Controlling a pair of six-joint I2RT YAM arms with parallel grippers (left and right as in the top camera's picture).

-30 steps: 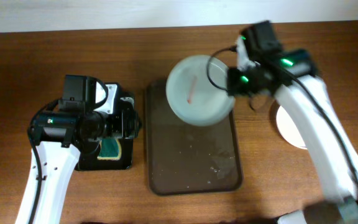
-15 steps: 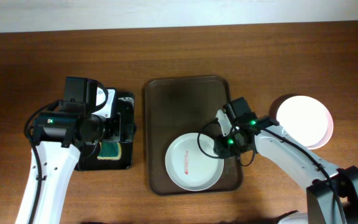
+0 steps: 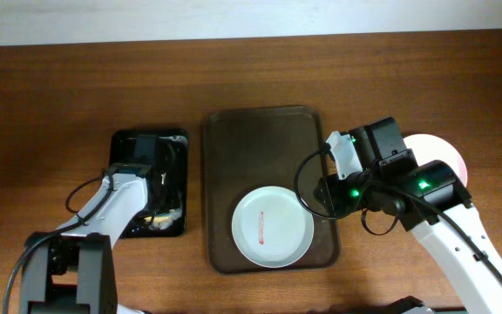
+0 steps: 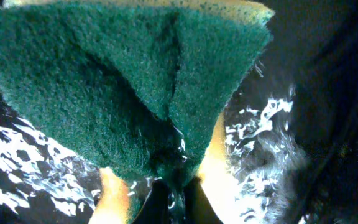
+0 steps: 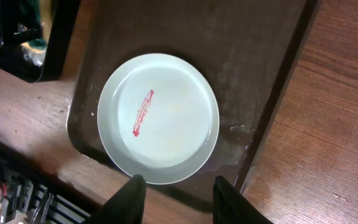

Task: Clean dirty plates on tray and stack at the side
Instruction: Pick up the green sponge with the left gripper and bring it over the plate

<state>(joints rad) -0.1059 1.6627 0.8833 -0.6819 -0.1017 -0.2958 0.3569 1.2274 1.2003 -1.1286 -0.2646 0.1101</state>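
- L wrist cam only: left hand [image 4: 169, 194] gripped green sponge [image 4: 104, 81].
- R wrist: right hand [image 5: 178, 199] hung released over red-smeared plate [image 5: 166, 118] in brown tray [image 5: 229, 37].
- Overhead only: 2nd plate [image 3: 443, 146] lay beside tray.

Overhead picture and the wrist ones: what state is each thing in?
tray: flat on the table, mostly bare.
plate on tray: lying flat, dirty, red smear.
side plate: on the table, partly hidden by arm.
sponge: folded, pinched.
left end effector: shut on sponge, over black tray.
right end effector: open, empty.
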